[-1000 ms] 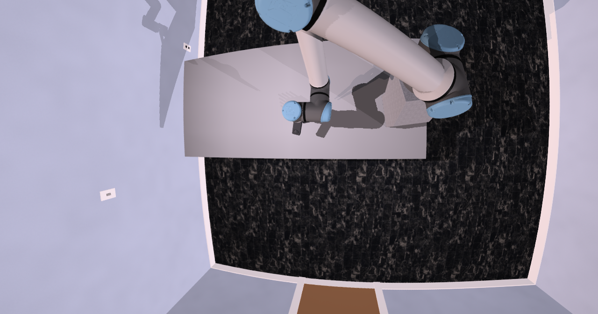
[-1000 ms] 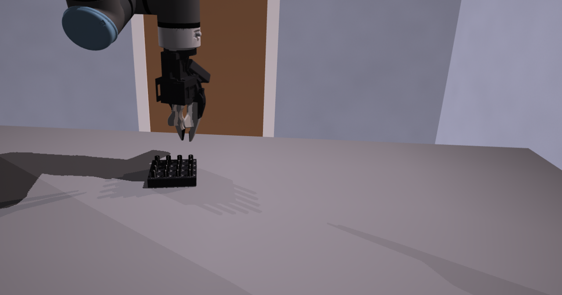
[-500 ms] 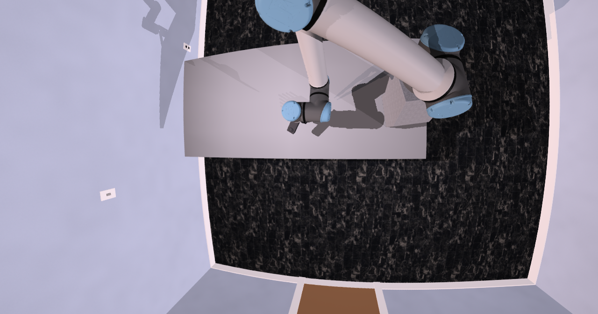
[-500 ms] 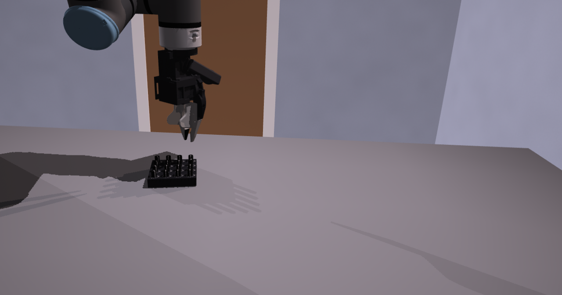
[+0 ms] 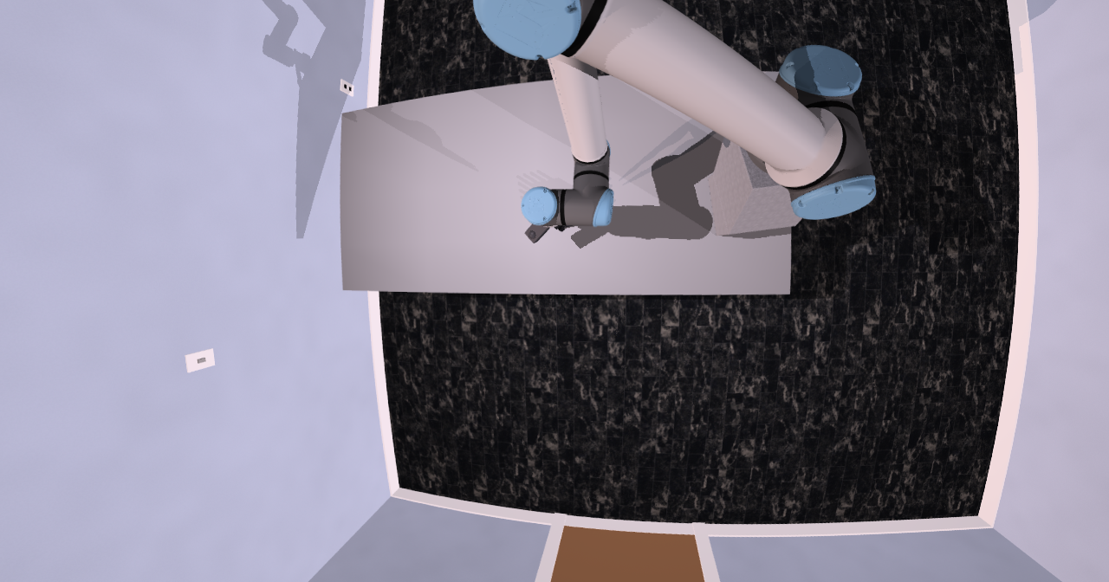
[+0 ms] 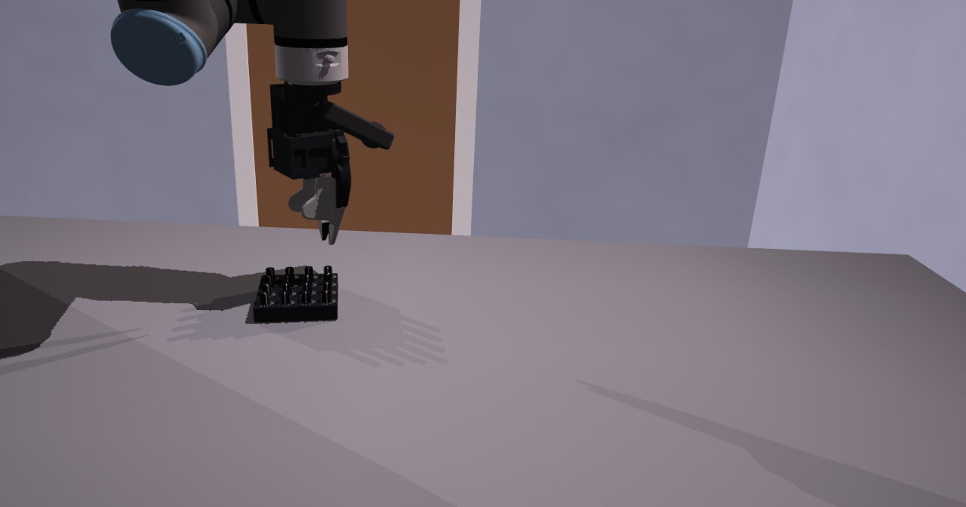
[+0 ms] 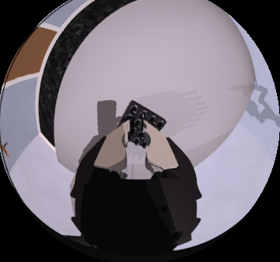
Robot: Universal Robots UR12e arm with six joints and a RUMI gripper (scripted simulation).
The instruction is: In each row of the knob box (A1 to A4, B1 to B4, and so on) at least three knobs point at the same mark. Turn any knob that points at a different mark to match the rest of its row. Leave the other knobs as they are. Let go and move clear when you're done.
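The black knob box [image 6: 295, 312] [image 7: 132, 103] sits on the table, with rows of upright black knobs on top. My gripper [image 6: 328, 239] [image 7: 136, 120] is slightly open, with a narrow gap between its fingertips and nothing held. It hangs above the back right part of the box in the exterior view, clear of the knob tops. In the wrist view the fingers cover part of the box. The knobs are small and dark, and I cannot read their marks or where they point. In the top view the arm's wrist hides the box and the fingertips.
The grey table [image 5: 434, 229] [image 6: 607, 314] [image 7: 155, 52] bears the box, and shadows of the arm and knobs fall across it. The upright knobs stand close together around the area below my fingers. The arm's elbow [image 5: 527, 9] is high above the table's back edge in the top view.
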